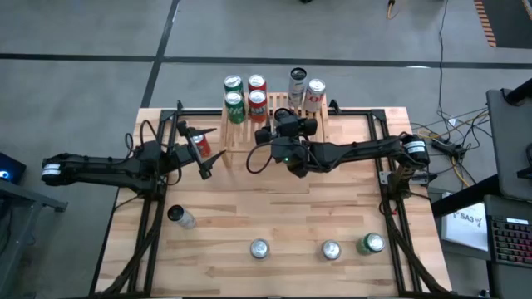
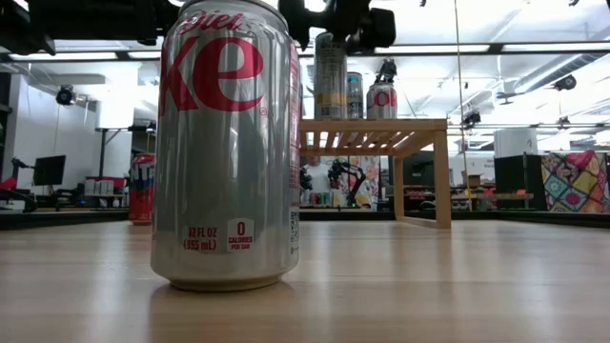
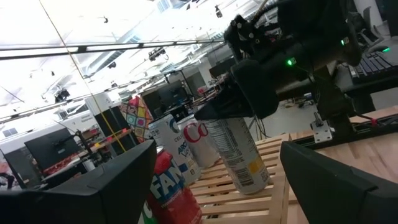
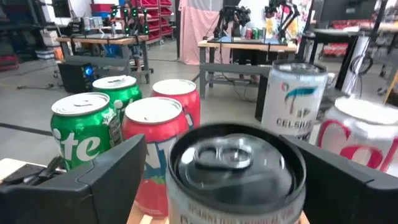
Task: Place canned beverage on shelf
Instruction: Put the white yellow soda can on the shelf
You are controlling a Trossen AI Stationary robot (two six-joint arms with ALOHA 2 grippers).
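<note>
The right gripper (image 1: 283, 117) is hanging over the shelf (image 1: 245, 137) with its fingers spread wide around a silver can (image 4: 235, 180) that's standing on the slats between them, not pinched. Left gripper (image 1: 193, 143) is sitting open just beside the shelf, a red can (image 1: 199, 144) on the table below its fingers.

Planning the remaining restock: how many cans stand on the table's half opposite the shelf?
4: a dark can at left, one silver can and a second silver can in the middle, a green can at right. None seems hidden there.
</note>
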